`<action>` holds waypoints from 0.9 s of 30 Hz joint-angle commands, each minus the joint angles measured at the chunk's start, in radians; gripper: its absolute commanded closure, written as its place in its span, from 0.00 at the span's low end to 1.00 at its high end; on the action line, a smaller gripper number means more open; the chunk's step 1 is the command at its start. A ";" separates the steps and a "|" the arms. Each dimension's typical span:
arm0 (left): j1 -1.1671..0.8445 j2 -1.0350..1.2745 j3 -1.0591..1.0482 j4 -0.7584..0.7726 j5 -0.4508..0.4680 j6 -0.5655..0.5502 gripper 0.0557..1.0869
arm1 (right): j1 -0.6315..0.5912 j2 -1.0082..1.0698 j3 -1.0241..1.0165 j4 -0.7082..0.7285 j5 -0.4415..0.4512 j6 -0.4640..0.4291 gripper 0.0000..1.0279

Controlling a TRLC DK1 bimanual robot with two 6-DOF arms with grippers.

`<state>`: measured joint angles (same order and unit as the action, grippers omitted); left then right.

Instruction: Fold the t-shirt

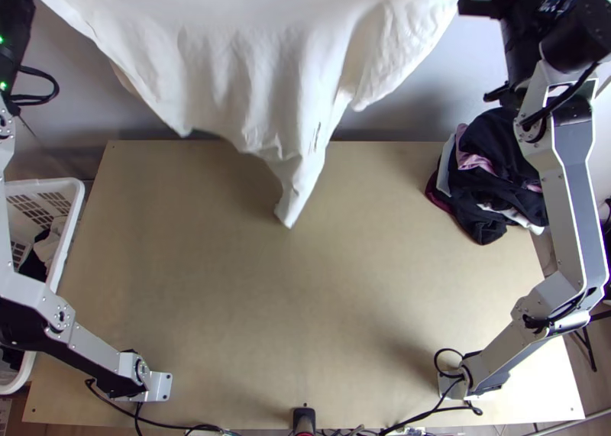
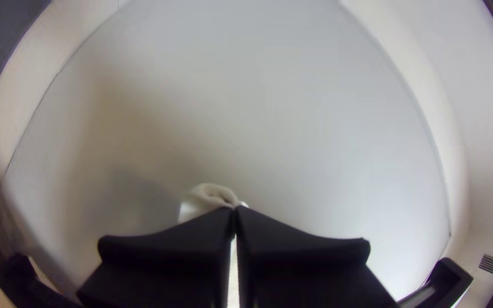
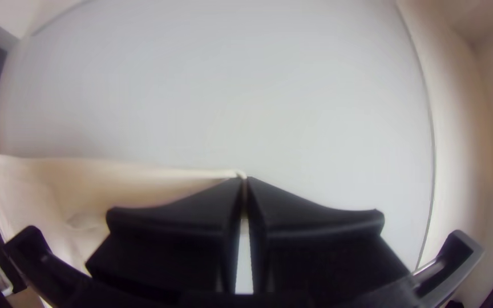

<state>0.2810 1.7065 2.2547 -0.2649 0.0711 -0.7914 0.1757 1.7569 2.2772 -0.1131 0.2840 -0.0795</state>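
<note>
Two grips, one white t-shirt (image 1: 267,77) strung up across the top of the frame.
My left gripper (image 2: 234,210) has its fingers pinched together on a bunched bit of the shirt, and my right gripper (image 3: 244,179) is clamped on one end of a drawn-out edge; which parts of the garment these are, I can't tell. The rest hangs in loose folds, narrowing to a tip over the wooden table (image 1: 229,321) at upper centre. I'd call this the opening-out step, with no fold made. Next I'd want even tension, then a slow lowering so the dangling tip lands first and the body spreads without doubling under.
</note>
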 commanded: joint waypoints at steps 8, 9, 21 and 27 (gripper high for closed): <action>-0.006 -0.318 -0.142 -0.048 0.018 0.095 0.96 | 0.150 -0.359 -0.272 0.015 0.067 -0.068 0.97; -0.008 -0.369 -0.188 -0.040 0.030 0.096 0.96 | 0.169 -0.402 -0.315 0.015 0.067 -0.078 0.97; -0.166 -0.875 -0.560 -0.181 0.260 0.112 0.96 | 0.347 -0.835 -0.587 -0.283 0.069 -0.071 0.97; -0.166 -1.047 -0.684 -0.335 0.366 0.173 0.96 | 0.375 -1.045 -0.703 -0.543 0.061 -0.063 0.97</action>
<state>0.1390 0.8574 1.7092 -0.4564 0.3317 -0.6712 0.5026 0.9279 1.6913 -0.4145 0.3553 -0.1555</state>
